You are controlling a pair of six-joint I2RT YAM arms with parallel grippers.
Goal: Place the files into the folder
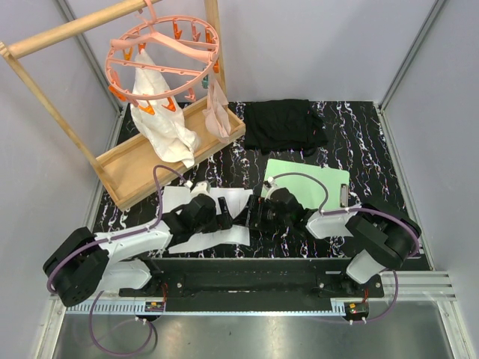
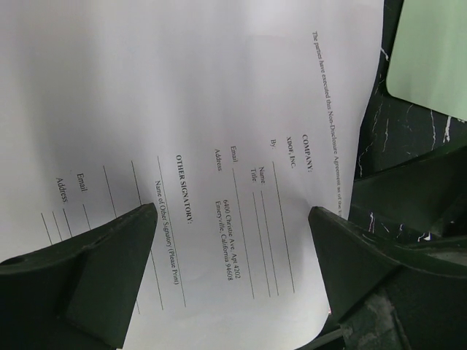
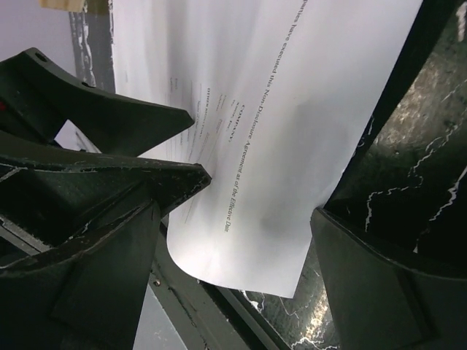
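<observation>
The files (image 1: 179, 200) are white printed sheets lying left of centre on the black marbled mat. The mint-green folder (image 1: 303, 176) lies flat to their right, with a black clip (image 1: 344, 194) at its right edge. My left gripper (image 1: 224, 213) is open over the sheets' right part. In the left wrist view it (image 2: 233, 251) straddles a printed sheet (image 2: 219, 109), and a folder corner (image 2: 430, 51) shows at upper right. My right gripper (image 1: 256, 213) faces it closely and is open. In the right wrist view it (image 3: 233, 284) has a curled sheet corner (image 3: 255, 160) between its jaws.
A wooden tray (image 1: 127, 170) stands at back left under a pink clip hanger (image 1: 161, 45) with white cloths on a wooden rack. A black folded cloth (image 1: 284, 123) lies behind the folder. The table's front rail (image 1: 247, 280) runs just in front of the grippers.
</observation>
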